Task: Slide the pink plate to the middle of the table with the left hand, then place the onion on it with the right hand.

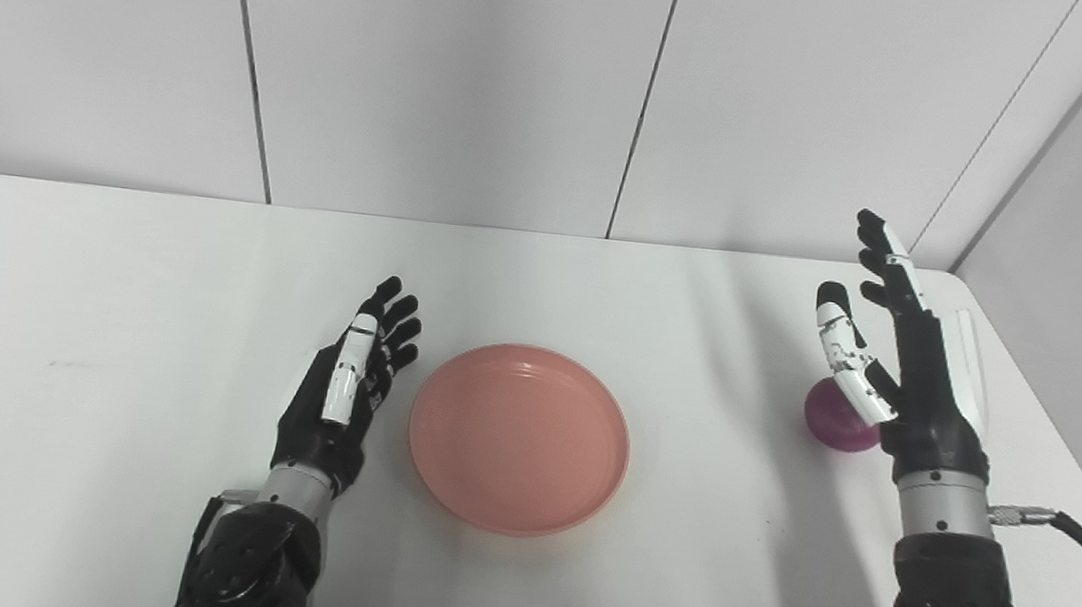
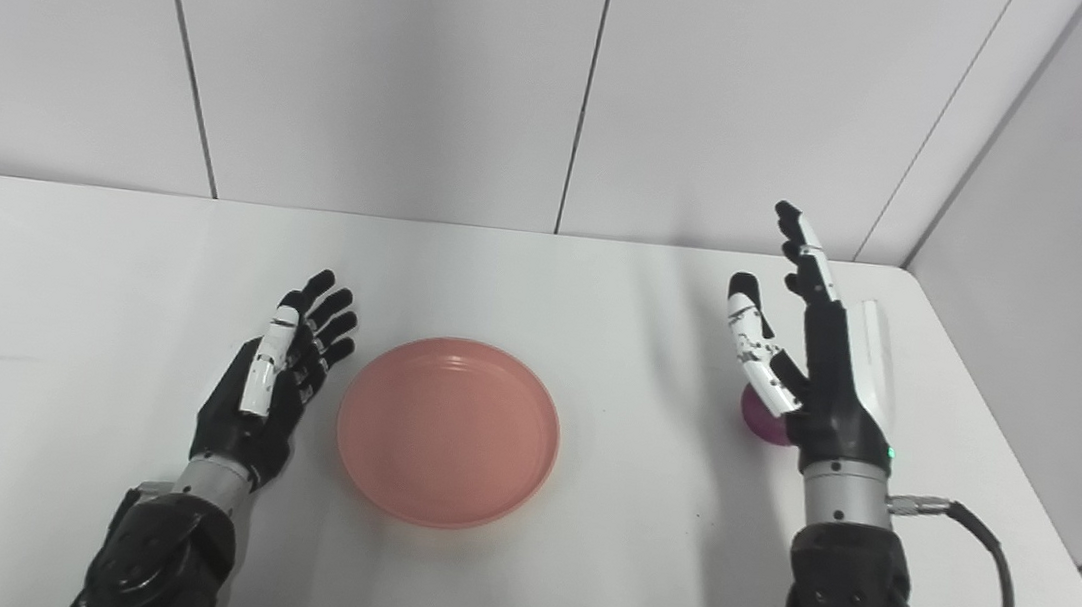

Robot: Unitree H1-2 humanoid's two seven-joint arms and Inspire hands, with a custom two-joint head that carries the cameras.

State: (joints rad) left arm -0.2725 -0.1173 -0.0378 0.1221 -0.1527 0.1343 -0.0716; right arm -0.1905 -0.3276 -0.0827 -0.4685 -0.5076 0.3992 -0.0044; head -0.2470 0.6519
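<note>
Little progress looked made: the pink plate (image 1: 519, 438) lay empty near the middle of the tabletop (image 1: 99, 297), the left hand (image 1: 346, 394) just beside it at nine o'clock, fingers spread, holding nothing. The onion (image 1: 835, 420) sat at the plate's three o'clock, well apart, the right hand (image 1: 888, 350) raised over it, fingers apart, not gripping. White tabletop; pale panelled walls (image 1: 445, 72) behind.

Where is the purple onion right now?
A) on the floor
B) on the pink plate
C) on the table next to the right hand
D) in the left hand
C: the onion sits on the table just behind the open right hand, and the pink plate has nothing on it.
</note>
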